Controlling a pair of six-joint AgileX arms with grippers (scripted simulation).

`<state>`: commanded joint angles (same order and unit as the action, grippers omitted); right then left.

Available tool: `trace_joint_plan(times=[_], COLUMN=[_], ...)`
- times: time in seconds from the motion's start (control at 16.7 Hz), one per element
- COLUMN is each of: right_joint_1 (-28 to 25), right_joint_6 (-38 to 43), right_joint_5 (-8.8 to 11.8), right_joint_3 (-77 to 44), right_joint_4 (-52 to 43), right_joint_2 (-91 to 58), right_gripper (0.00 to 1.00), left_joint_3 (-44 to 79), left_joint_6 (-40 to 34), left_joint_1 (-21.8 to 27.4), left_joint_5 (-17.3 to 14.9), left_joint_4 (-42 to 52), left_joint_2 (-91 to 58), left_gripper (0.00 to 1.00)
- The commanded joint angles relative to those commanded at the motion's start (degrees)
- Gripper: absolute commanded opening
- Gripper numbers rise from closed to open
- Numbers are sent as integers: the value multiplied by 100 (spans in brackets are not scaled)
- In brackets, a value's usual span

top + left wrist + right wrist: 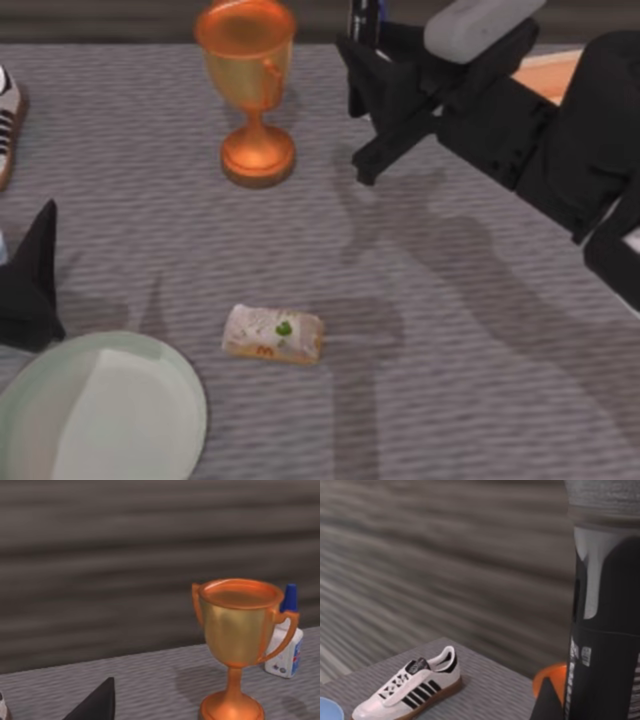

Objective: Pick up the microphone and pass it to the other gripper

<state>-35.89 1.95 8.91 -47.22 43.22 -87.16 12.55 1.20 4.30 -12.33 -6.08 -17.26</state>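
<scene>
Holding the microphone (602,630) in my right gripper (362,105), raised at 1 o'clock above the worktop (450,330).
Fingers pinch the black handle, which fills the right side of the right wrist view close up, upright. Left gripper (35,275) sits low at 9 o'clock; I cannot tell its finger state. Trophy (250,90) stands at 12, wrapped sandwich (273,335) near centre, plate (100,410) at 7, sneaker (412,687) at 10.

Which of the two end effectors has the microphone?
The right end effector, with the pale grey wrist block, beside the trophy; its wrist view shows the microphone close up. The left end effector sits by the plate without it.
</scene>
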Motion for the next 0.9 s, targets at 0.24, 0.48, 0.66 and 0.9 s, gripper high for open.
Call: trace_joint_plan(times=[0.24,0.48,0.66,0.9], right_joint_1=[0,0,0,0], right_joint_6=[0,0,0,0], right_joint_5=[0,0,0,0], right_joint_3=[0,0,0,0], right_joint_4=[0,0,0,0], right_joint_2=[0,0,0,0], right_gripper=[0,0,0,0], left_joint_3=[1148,2235,2907,3434], left_joint_6=[105,189,248,309], left_joint_1=[397,779,1006,1177], left_joint_5=[-1155,-2256,-2911,-3406], left_joint_4=[-537,-1045,-1372,-1640], left_joint_2=[-1993,-3738,-4751,-5479], left_gripper=[100,100,100,100])
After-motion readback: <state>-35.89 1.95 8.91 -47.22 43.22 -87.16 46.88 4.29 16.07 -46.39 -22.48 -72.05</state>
